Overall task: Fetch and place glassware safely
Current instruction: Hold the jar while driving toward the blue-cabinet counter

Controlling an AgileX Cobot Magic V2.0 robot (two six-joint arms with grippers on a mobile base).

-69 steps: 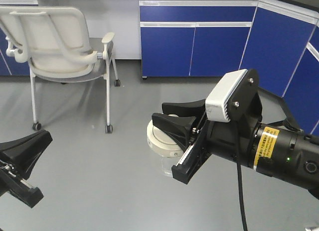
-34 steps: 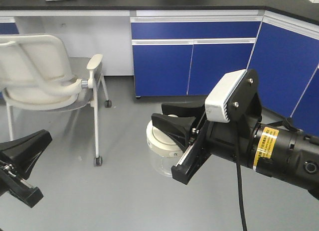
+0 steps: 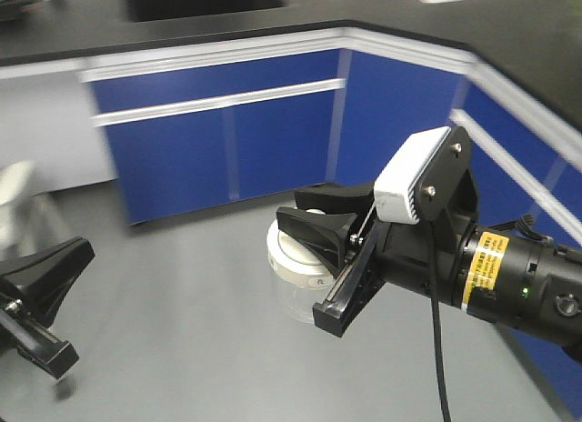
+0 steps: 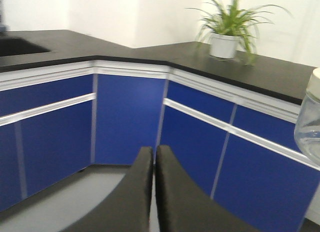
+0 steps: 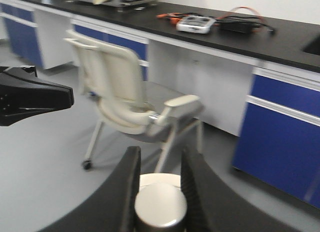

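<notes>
The glassware, a squat clear jar (image 3: pixel 293 290) with a cream-white lid (image 3: pixel 289 252), hangs above the grey floor in the front view. My right gripper (image 3: pixel 309 269) is shut on the lid's knob (image 5: pixel 161 206), one black finger on each side; the lid (image 5: pixel 159 181) shows just below the fingertips. The jar's glass wall (image 4: pixel 310 119) also shows at the right edge of the left wrist view. My left gripper (image 3: pixel 56 299) is low at the left, apart from the jar, and its fingers (image 4: pixel 142 164) are pressed together with nothing between them.
Blue cabinets (image 3: pixel 227 140) under a black countertop (image 3: pixel 382 22) form a corner ahead. A potted plant (image 4: pixel 227 29) stands on the counter. A cream chair (image 5: pixel 125 92) and cabled devices (image 5: pixel 197 23) on a counter show in the right wrist view.
The whole view has swung: the chair has slid mostly out of the front view to the left and the cabinet corner has come in. The jar stays in my right gripper; both arms keep their pose.
</notes>
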